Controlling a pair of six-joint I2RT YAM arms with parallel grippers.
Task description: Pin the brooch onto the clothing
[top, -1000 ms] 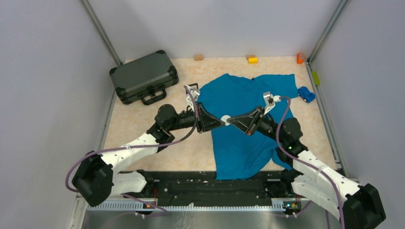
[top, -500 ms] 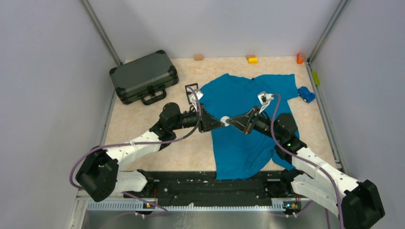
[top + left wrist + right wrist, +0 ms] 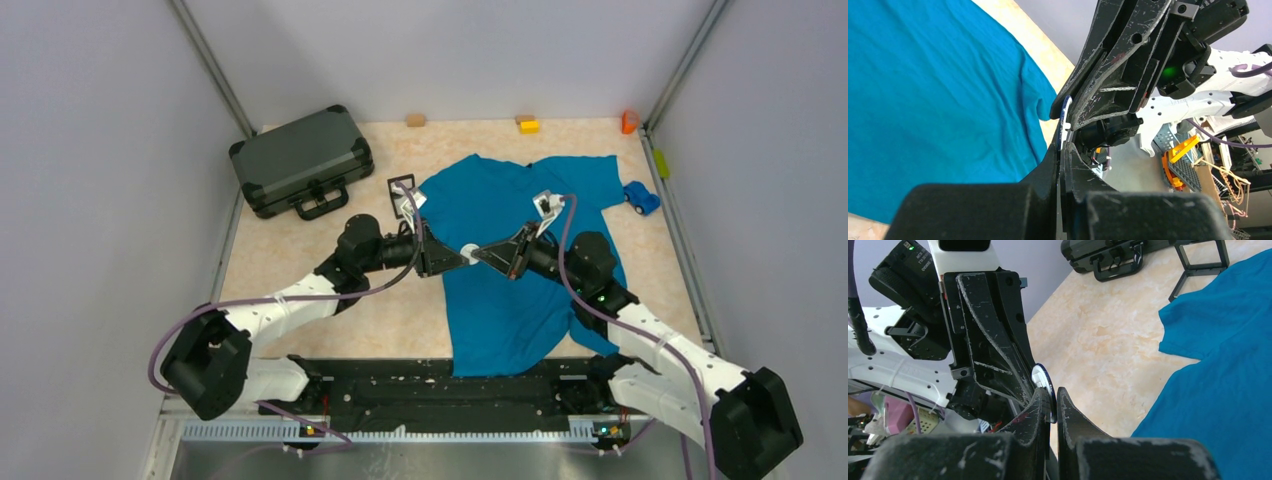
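Note:
The brooch (image 3: 468, 251) is a small round disc with a dark blue rim and a pale face, held in the air between both grippers above the left edge of the teal T-shirt (image 3: 520, 200). My left gripper (image 3: 461, 256) comes from the left and is shut on the brooch, seen edge-on in the left wrist view (image 3: 1065, 112). My right gripper (image 3: 479, 254) comes from the right, tip to tip with it, its fingers pinched on the disc (image 3: 1044, 382). The shirt lies flat on the table (image 3: 923, 90), also in the right wrist view (image 3: 1228, 365).
A dark grey hard case (image 3: 300, 160) lies at the back left, a black rectangular frame (image 3: 401, 187) beside the shirt's left sleeve. A blue toy car (image 3: 641, 198) sits by the right sleeve. Small tan (image 3: 415, 120), yellow (image 3: 527, 125) and orange (image 3: 629, 122) pieces line the back wall.
Both grippers stay joined at the brooch. The pair has come down a little, staying over nearly the same spot.

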